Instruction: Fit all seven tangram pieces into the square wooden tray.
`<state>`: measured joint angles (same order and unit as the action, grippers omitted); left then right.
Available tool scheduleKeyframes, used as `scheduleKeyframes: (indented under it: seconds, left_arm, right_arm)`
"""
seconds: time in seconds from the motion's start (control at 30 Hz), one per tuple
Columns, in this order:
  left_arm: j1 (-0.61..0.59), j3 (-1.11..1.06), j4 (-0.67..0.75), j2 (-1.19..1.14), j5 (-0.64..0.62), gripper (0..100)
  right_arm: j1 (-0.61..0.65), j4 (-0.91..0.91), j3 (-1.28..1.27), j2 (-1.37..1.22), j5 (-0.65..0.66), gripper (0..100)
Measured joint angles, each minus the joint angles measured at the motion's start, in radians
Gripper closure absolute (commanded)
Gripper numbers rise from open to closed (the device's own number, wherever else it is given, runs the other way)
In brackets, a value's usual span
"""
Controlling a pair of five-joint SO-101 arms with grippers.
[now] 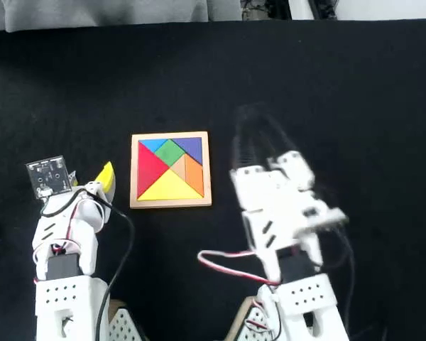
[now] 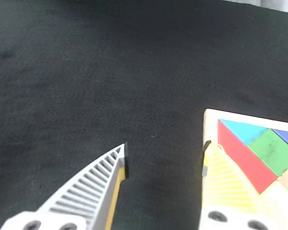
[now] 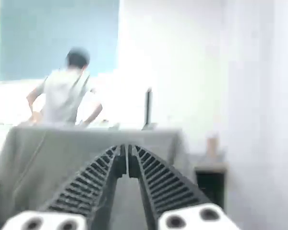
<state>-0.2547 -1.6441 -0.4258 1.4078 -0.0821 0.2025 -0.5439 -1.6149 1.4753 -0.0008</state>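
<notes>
Jaws stand wide and empty on the left gripper (image 1: 105,179), which the high view puts just beside the square wooden tray (image 1: 134,170), all seven tangram pieces (image 1: 150,172) seated inside. Left wrist view: tray corner beside one finger. Right wrist view: right gripper (image 3: 128,154) closed, empty, aimed away from the tray.

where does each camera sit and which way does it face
High view: fixed overhead, looking down on the tray; left arm and right arm show.
Left wrist view: on the left arm, facing down at the tray's corner; its open end effector shows.
Right wrist view: on the right arm, facing level into the room; its shut end effector shows.
Shared: tray, in high and left wrist views.
</notes>
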Motion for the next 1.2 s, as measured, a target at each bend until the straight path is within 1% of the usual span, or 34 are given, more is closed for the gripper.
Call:
scheduleKeyframes:
  seconds: [0.13,0.27,0.37,0.5,0.6,0.63,0.7,0.77,0.9,1.0,1.2]
  left_arm:
    - [0.006,0.0,0.0,0.0,0.009,74]
    - [0.009,0.0,0.0,0.0,0.009,74]
    - [0.009,0.0,0.0,0.0,0.009,74]
    - [0.009,0.0,0.0,0.0,0.009,74]
    - [0.009,0.0,0.0,0.0,0.009,74]
    - [0.009,0.0,0.0,0.0,0.009,74]
    - [0.009,0.0,0.0,0.0,0.009,74]
    - [0.009,0.0,0.0,0.0,0.009,74]
    - [0.009,0.0,0.0,0.0,0.009,74]
    - [0.009,0.0,0.0,0.0,0.009,74]
    - [0.009,0.0,0.0,0.0,0.009,74]
  right_arm:
    - [-0.157,-0.173,0.0,0.163,0.0,98.6]
    - [-0.253,-0.232,0.002,0.325,0.0,98.6]
    - [-0.278,-0.301,0.0,0.33,0.0,98.6]
    - [-0.281,-0.42,0.002,0.331,0.0,98.6]
    - [-0.281,-0.368,-0.034,0.331,0.0,98.6]
    - [-0.281,-0.318,-0.055,0.331,0.0,98.6]
    - [-0.282,-0.157,-0.068,0.331,0.0,98.6]
    - [-0.282,0.077,-0.069,0.331,0.002,98.6]
    - [-0.284,0.621,-0.071,0.331,0.0,98.6]
    - [-0.284,0.996,-0.071,0.331,0.0,98.6]
    - [-0.284,1.636,-0.071,0.331,0.002,98.6]
